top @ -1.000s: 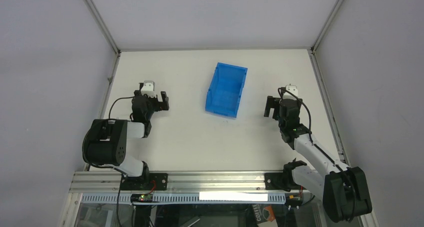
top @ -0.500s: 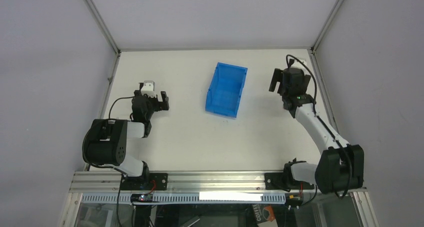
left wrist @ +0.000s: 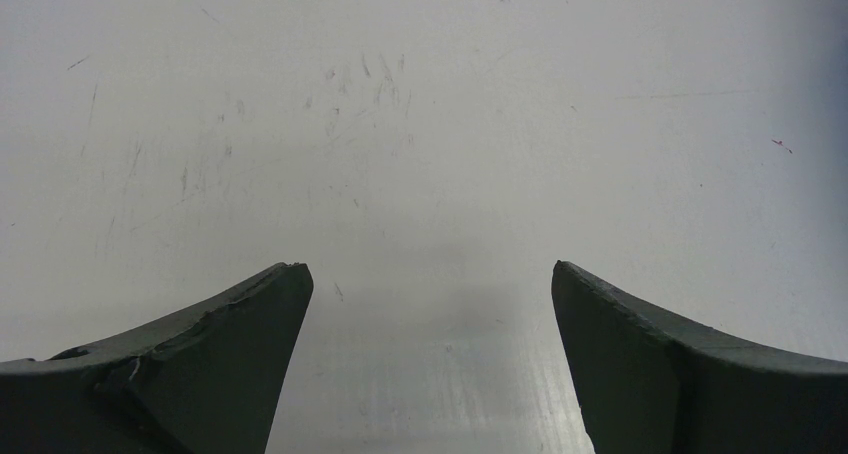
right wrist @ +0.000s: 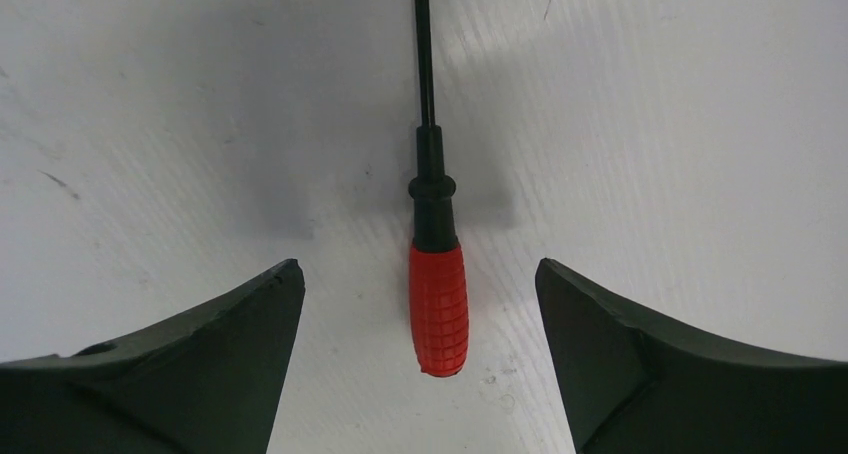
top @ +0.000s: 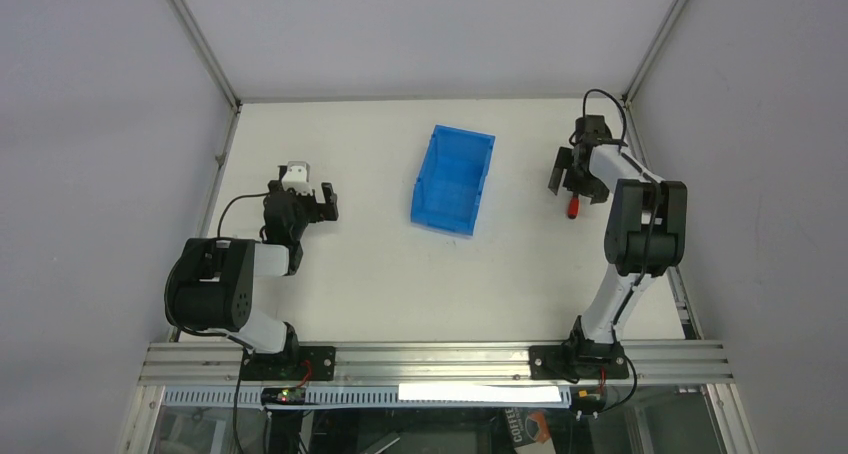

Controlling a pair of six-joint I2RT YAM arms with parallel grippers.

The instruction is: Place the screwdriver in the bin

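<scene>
top external view: the bin sits on the tabletop in the upper middle of the frame, with nothing visible inside it. the screwdriver lies on the tabletop at upper right, well apart from the bin. its red handle shows just below the right hand. the left hand sits at mid left, away from both.

left wrist view: the fingers stand apart over scuffed tabletop, and nothing is held.

right wrist view: the 2 fingers stand wide apart, 1 on each side of the red handle at lower centre of the frame, with a gap on both sides. the dark shaft runs out of the top edge. no contact is seen.

judgement: the step in hand is the approach to grasp, and the pickup is not yet made. the next move calls for lowering onto the handle and closing squarely across it. after that comes a lift, a carry leftward in the top view to above the bin, and a release inside its walls.
</scene>
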